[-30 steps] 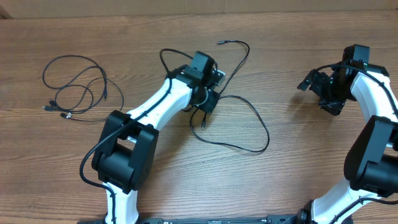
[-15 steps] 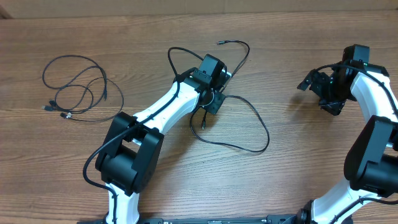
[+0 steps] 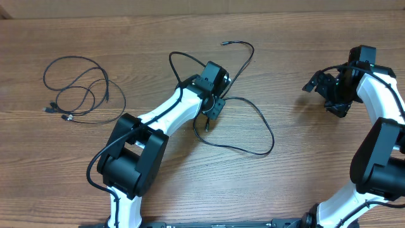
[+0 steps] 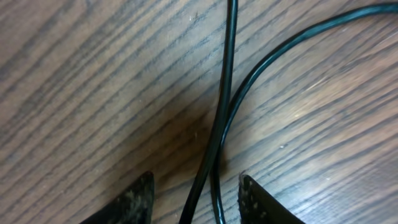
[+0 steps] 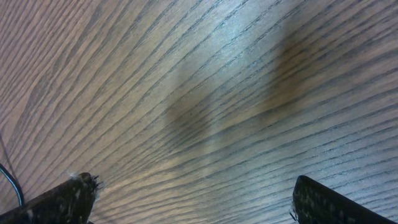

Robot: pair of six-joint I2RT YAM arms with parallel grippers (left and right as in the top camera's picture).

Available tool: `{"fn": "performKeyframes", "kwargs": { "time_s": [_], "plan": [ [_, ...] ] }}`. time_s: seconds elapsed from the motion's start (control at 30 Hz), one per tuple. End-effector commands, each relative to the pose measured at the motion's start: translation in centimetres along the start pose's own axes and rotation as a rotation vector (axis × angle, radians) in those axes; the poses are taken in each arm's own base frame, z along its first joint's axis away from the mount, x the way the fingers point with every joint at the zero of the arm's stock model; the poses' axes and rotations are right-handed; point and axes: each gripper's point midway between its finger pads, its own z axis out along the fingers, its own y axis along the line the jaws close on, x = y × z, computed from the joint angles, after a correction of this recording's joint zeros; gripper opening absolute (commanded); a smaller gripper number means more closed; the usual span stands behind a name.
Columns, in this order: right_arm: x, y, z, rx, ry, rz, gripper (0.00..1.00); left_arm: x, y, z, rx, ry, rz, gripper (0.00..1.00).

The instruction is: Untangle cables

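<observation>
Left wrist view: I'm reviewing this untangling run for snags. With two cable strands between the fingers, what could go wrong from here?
1. Both strands lie together inside the open left gripper; closing could pinch two, not one, and drag the tangle.
2. Overhead, a cable loop passes by the left arm; lifting might snag it.
3. The right gripper, open over the table, pins nothing down.

No word, label, brand mark, number or sign can be read, neither on the left pincer (image 3: pixel 214 109) nor on the table (image 3: pixel 304 158) beneath it.
</observation>
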Motion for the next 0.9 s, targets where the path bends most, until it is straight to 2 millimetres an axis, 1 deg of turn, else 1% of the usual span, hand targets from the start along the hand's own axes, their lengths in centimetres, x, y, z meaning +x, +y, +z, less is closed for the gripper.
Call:
{"fn": "performKeyframes", "kwargs": {
  "time_s": [0.0,0.03,0.1,0.13,0.3,0.53,0.7,0.8,0.83,0.87],
  "plan": [
    [-0.9,0.5,-1.2,-0.008,-0.043,-0.017,1.0,0.8,0.5,0.6,-0.02,0.004,-0.008,0.35],
    [-0.9,0.5,-1.2,-0.008,-0.043,-0.017,1.0,0.7,0.5,0.6,-0.019,0.001,-0.008,0.25],
    [-0.9,0.5,-1.2,-0.008,-0.043,-0.017,1.0,0.5,0.5,0.6,-0.02,-0.009,-0.008,0.09],
    [-0.9,0.5,-1.2,-0.008,-0.043,-0.017,1.0,0.3,0.5,0.6,-0.02,-0.016,-0.008,0.04],
    [-0.9,0.5,-1.2,-0.008,-0.043,-0.017,1.0,-0.5,0.6,0.5,-0.02,-0.047,-0.009,0.04],
    [-0.9,0.5,-1.2,-0.008,-0.043,-0.017,1.0,-2.3,0.3,0.4,-0.005,-0.118,-0.01,0.04],
    [-0.9,0.5,-1.2,-0.011,-0.044,-0.014,1.0,-2.3,-1.1,0.3,0.078,-0.119,-0.005,0.05],
    [-1.3,0.9,-1.3,-0.025,-0.06,-0.019,1.0,-2.2,-2.2,0.2,0.142,-0.115,0.0,0.04],
    [-1.3,1.1,-1.3,-0.039,-0.056,-0.019,1.0,-2.2,-2.7,0.1,0.173,-0.116,0.007,0.04],
    [-0.8,1.5,-1.3,-0.067,-0.032,-0.016,1.0,-2.2,-3.2,0.0,0.202,-0.119,0.025,0.04]
  ]
}}
